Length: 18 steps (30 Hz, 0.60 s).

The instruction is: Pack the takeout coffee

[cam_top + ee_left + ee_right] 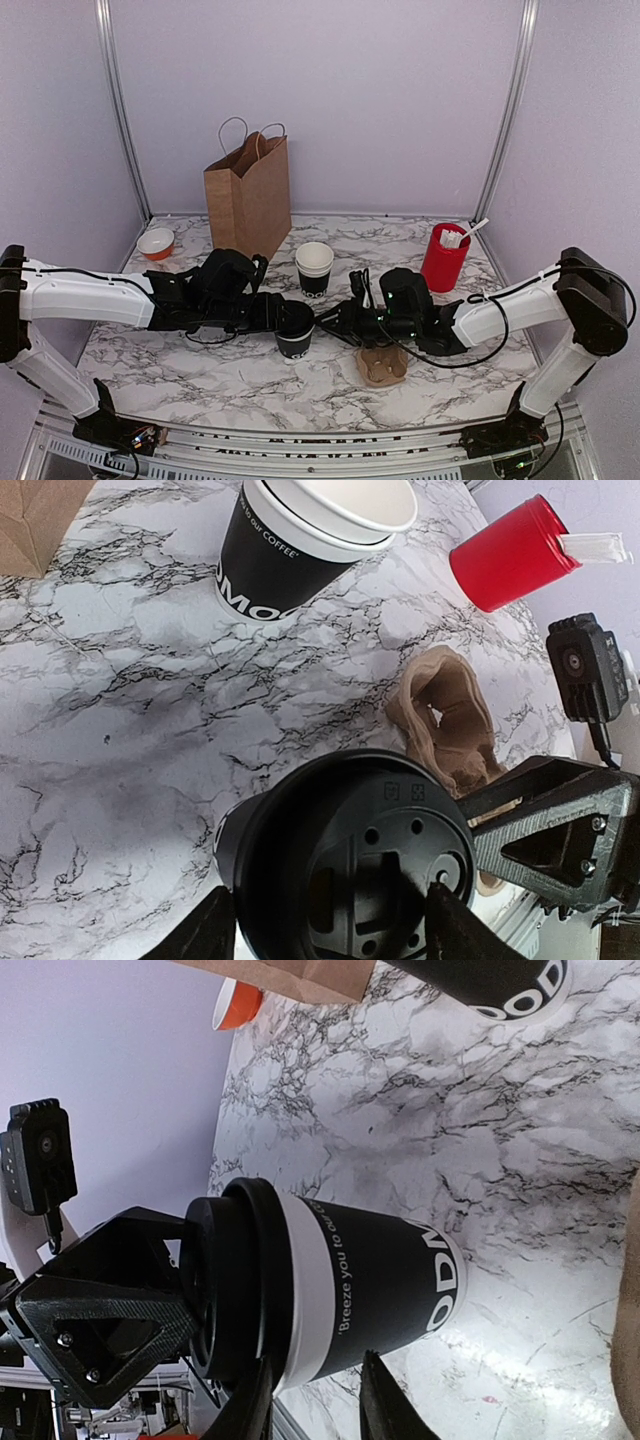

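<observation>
Paper bag [248,195]: brown, upright, at the back
Cup stack [314,268]: black, white rims
Red cup [443,258]: holds white sticks
Bowl [156,243]: orange, left of bag
Cardboard carrier [383,366]: on marble tabletop [200,370]

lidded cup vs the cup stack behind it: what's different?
The takeout cup wears a black lid; the cup stack is open, with white insides showing. The takeout cup is a single cup; the cup stack is nested, with two white rims visible. The takeout cup stands nearer the arms; the cup stack stands farther back, by the paper bag. Both are black with white lettering, upright on the marble table.
</observation>
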Motion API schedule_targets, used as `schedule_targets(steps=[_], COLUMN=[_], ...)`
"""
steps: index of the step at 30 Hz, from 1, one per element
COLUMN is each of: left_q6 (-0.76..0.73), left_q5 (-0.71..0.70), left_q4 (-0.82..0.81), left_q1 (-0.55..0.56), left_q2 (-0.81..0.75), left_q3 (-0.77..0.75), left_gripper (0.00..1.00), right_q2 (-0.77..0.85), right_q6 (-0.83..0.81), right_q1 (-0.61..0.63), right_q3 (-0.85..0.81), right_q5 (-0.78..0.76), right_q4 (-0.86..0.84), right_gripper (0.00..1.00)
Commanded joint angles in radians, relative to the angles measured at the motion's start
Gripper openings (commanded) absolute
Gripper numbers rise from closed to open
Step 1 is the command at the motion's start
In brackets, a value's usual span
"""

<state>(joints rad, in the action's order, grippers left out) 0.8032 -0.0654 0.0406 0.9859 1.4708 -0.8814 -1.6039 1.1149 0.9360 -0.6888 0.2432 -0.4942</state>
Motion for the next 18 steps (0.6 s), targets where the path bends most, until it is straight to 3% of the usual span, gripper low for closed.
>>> schedule_targets(steps=[1, 18], left_q6=[0.001, -0.001], left_q5=[-0.01, -0.006], left_q4=[-0.007, -0.011], left_q1=[0.005, 0.005], left_q2=[-0.011, -0.01], left_q3=[0.013, 0.014], left_gripper=[0.65, 0.65], right_q2=[0.004, -0.019], right_q6=[0.007, 0.018], right_q1=[0.018, 0.021], right_q3=[-0.005, -0.008], right_q5=[-0.009, -0.014], right_q4=[-0.043, -0.069], right_gripper=[0.29, 0.28])
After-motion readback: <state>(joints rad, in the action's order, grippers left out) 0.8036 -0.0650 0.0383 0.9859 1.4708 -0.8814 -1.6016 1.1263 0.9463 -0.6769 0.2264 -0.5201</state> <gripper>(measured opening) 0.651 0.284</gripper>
